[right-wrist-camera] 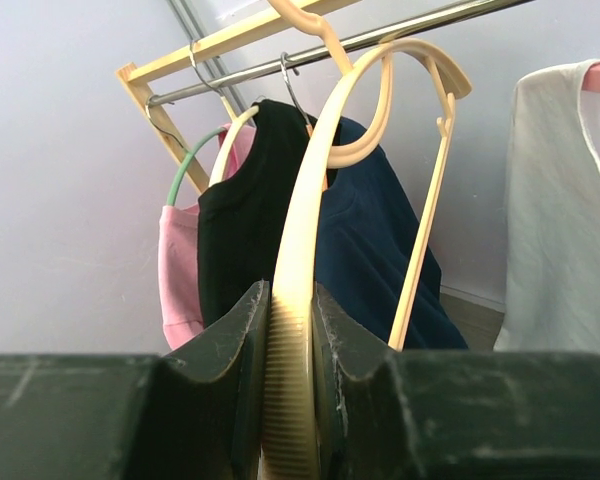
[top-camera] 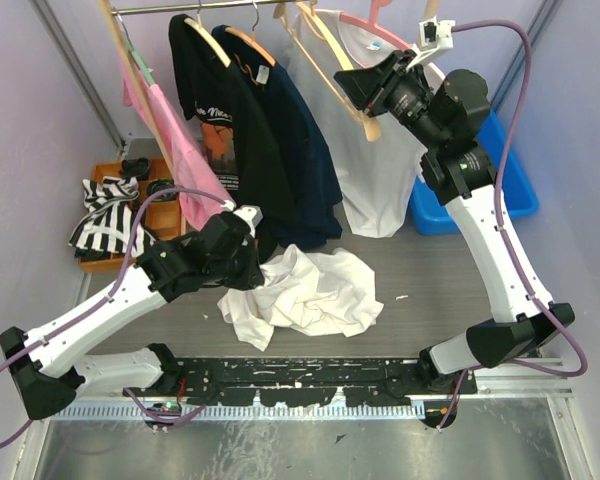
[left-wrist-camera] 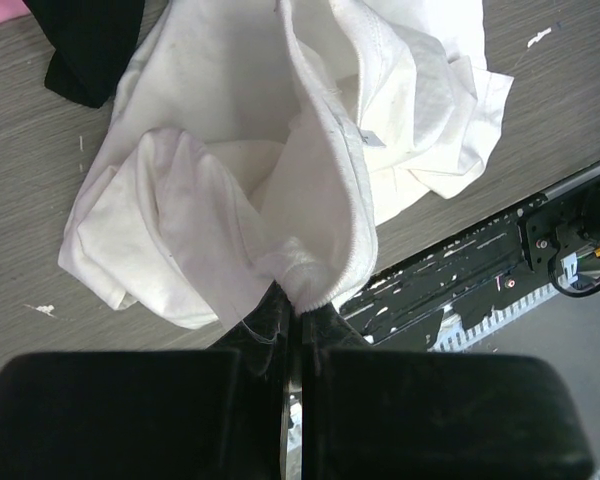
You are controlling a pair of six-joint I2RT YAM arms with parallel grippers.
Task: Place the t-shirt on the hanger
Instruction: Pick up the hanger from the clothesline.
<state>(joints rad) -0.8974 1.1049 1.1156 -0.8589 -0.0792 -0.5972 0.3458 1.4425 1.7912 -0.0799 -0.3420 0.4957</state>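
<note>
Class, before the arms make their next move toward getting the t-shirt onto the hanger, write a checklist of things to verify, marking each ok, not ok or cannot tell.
1. Left gripper shut on the t-shirt: ok, fabric is pinched between the fingers.
2. Right gripper shut on the hanger: ok.
3. T-shirt lifted off the table: not ok, it lies crumpled there.
4. Neck opening found: cannot tell, the folds hide it.
5. Hanger brought to the t-shirt: not ok, it is up by the hanging clothes.
</note>
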